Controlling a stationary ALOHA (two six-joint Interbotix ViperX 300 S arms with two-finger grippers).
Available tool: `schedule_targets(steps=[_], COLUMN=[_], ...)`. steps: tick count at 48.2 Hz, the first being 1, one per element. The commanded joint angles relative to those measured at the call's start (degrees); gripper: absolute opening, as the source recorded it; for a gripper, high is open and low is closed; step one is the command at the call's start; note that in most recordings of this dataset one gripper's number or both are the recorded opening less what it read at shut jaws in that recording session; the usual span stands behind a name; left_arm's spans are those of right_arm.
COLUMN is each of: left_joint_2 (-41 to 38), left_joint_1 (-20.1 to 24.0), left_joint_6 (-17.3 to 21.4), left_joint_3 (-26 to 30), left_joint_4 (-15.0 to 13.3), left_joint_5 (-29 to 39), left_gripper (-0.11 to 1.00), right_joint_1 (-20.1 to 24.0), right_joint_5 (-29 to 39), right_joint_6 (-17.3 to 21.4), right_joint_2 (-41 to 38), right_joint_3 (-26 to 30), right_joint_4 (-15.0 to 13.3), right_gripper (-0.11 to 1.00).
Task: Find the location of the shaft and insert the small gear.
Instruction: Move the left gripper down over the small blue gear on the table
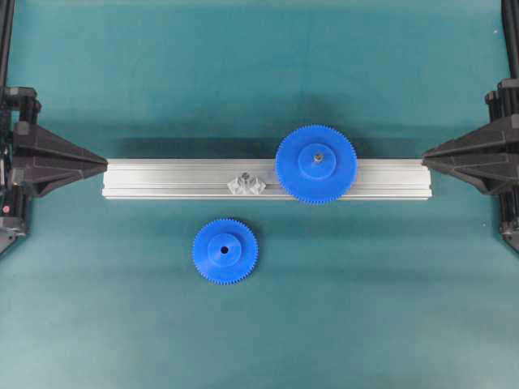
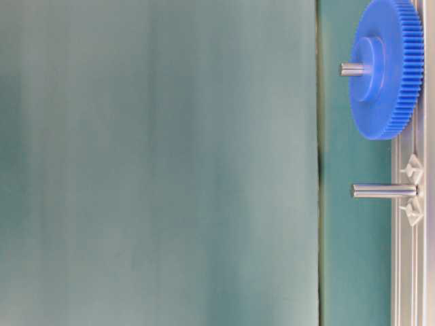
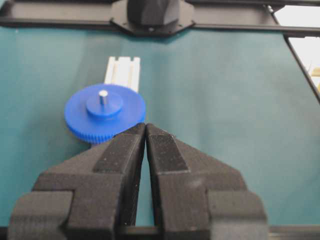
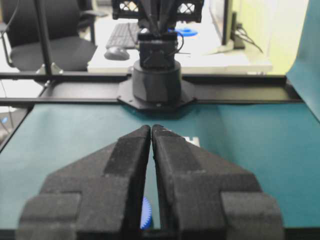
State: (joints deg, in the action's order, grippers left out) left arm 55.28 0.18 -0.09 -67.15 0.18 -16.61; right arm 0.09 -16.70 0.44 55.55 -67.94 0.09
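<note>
both arms sit parked at the table ends. the left gripper [image 1: 104, 164] and right gripper [image 1: 425, 154] have their jaws pressed together at the tips and carry nothing.

the small gear [image 1: 225, 251] lies flat on the mat [image 1: 259, 73], hub up, just in front of the bar [image 1: 162, 180] and well apart from both grippers. the shaft [image 2: 383, 191] stands upright from the bar in its clear bracket [image 1: 246, 185], left of the large gear [image 1: 315, 164], which already sits on its own pin.

for this step, as we judge it:

1. we open one gripper wide before descending, since shut tips would push the gear away.
2. we grasp the gear across its toothed rim and keep it level.
3. we lift it clear of the bar's edge, then centre the hub hole over the shaft.
4. we lower it straight down. a tilted gear is likely to jam on the pin.
5. we expect the teeth to meet the large gear, so a slight turn may be needed for them to mesh.
</note>
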Motion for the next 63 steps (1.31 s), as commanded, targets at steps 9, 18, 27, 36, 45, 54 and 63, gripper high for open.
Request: schedule_targets(steps=[9, 18, 27, 36, 45, 54, 63], left_joint_2=[-1.76, -5.36, -12.57, -21.36, -29.27, -36.04, -42.10], left_joint_1=[-0.35, -2.37, -4.31, -6.24, -7.03, -8.09, -8.35], left_joint_6=[-0.88, -0.97, -0.97, -1.41, -4.39, -8.96, -12.48], left_joint_3=[4.13, 8.88, 14.33, 17.23, 20.48, 23.73, 25.49], left_joint_4=[0.88, 0.88, 0.88, 0.88, 0.79, 0.88, 0.88], left_joint_5=[6.06, 12.30, 20.04, 21.88, 22.06, 23.12, 23.12], left_gripper=[0.03, 0.01, 0.01, 0.05, 0.20, 0.68, 0.87], right_joint_1=[-0.26, -0.35, -0.35, -0.44, -0.53, -0.53, -0.53], right_joint_5=[13.27, 23.55, 28.92, 29.27, 29.18, 29.44, 29.62], right_joint_6=[0.70, 0.97, 0.97, 0.88, 0.79, 0.70, 0.79], right_joint_2=[-0.79, -0.97, -4.04, -9.58, -13.36, -14.68, -15.12], right_joint_3=[2.55, 5.19, 6.50, 6.59, 7.12, 7.47, 6.77], right_joint_4=[1.41, 1.41, 1.41, 1.32, 1.23, 1.14, 1.14], right_gripper=[0.21, 0.18, 0.18, 0.18, 0.18, 0.18, 0.18])
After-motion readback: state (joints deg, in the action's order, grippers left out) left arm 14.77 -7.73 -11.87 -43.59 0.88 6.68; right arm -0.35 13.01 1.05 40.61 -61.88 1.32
